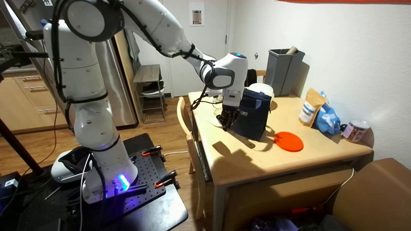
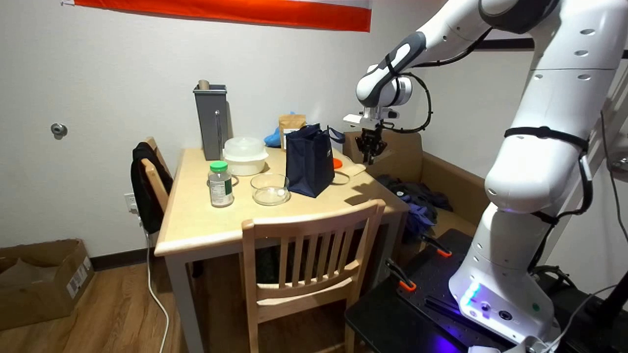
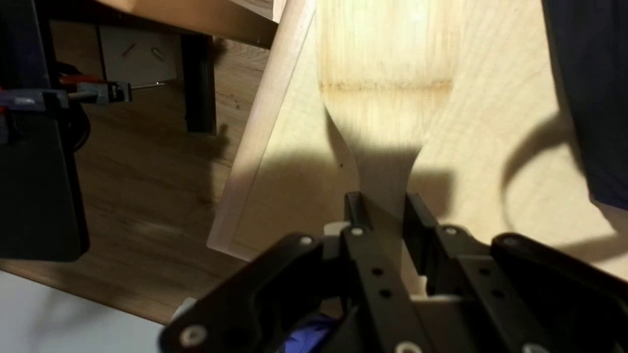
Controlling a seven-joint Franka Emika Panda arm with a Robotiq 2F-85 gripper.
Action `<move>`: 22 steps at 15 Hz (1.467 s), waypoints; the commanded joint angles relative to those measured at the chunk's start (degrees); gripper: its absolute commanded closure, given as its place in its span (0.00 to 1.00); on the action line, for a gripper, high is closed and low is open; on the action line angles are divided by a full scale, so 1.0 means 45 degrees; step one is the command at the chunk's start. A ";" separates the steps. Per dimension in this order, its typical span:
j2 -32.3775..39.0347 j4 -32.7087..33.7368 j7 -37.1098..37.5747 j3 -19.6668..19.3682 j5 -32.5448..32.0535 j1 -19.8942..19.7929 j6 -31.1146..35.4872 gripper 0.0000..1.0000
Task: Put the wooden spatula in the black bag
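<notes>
- Grip, wrist view: my gripper (image 3: 383,206) is drawn in to a handle's breadth, the neck of the wooden spatula (image 3: 387,98) between its fingertips; I judge it held, though how firmly I cannot tell.
- Long axis, same view: broad blade at twelve o'clock, handle running towards six beneath the gripper. The spatula looks roughly level; I take it to be well clear of the table (image 3: 485,162), without certainty.
- Governing relation: the black bag (image 3: 598,88) stands at about two o'clock from my fingertips, beside the spatula, a strip of table between. The long axis therefore points past the bag, not into it.
- Next move, as I judge it: in both exterior views the bag's rim appears higher than my fingertips, so I need height first, then travel towards two o'clock and a tilt over the mouth.
</notes>
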 commanded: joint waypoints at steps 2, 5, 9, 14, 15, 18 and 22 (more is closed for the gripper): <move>-0.1570 0.0016 0.0354 0.0569 -0.0544 -0.0170 -0.0882 0.94; -0.2088 0.0014 -0.0208 0.0879 0.0203 -0.0182 -0.0563 0.94; -0.2060 0.0089 -0.0114 0.1189 0.0288 -0.0286 -0.0472 0.77; -0.2200 0.0085 0.0186 0.1283 0.0239 -0.0304 -0.0217 0.94; -0.2206 0.0142 0.0237 0.1311 0.0236 -0.0292 -0.0172 0.94; -0.2289 0.0397 0.0645 0.1511 -0.0223 -0.0261 -0.0034 0.94; -0.2420 0.0883 0.1103 0.1922 -0.1367 -0.0196 0.0162 0.94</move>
